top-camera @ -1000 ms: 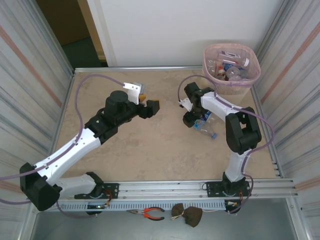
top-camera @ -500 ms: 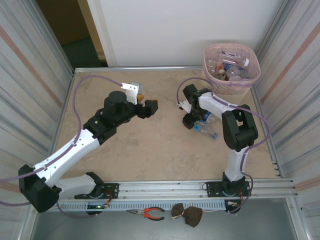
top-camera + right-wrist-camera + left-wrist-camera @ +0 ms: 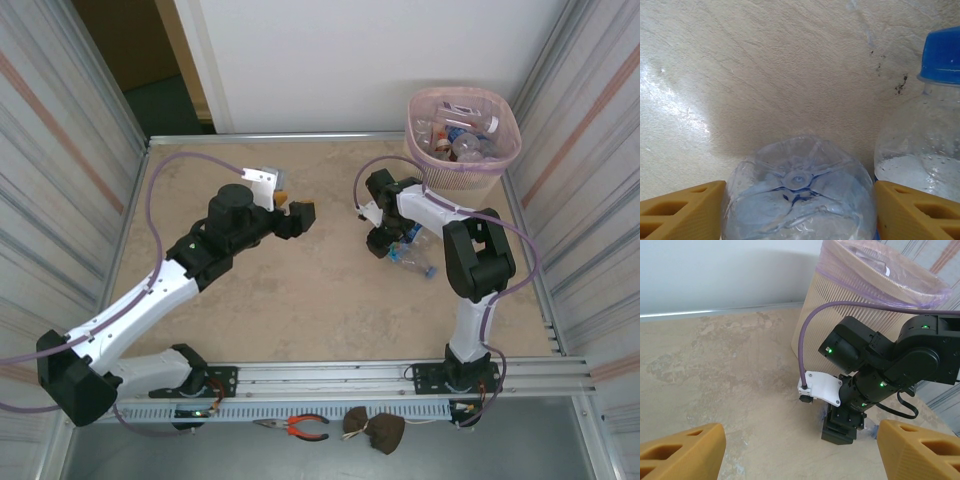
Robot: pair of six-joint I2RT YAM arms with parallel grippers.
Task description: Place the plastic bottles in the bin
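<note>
Right fingers (image 3: 682, 212) are closing around a clear bottle (image 3: 797, 200) on mottled beige tabletop (image 3: 765, 75).

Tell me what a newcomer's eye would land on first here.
The pale pink bin at the table's far right corner, bottles piled inside, draws the eye first. Before it the right gripper reaches down over a clear bottle lying on the table, its base between the jaws, a blue-capped bottle beside it. The left gripper hangs open mid-table, holding nothing.

Bright, even light with soft shadows; glare patches on the table (image 3: 670, 90).
</note>
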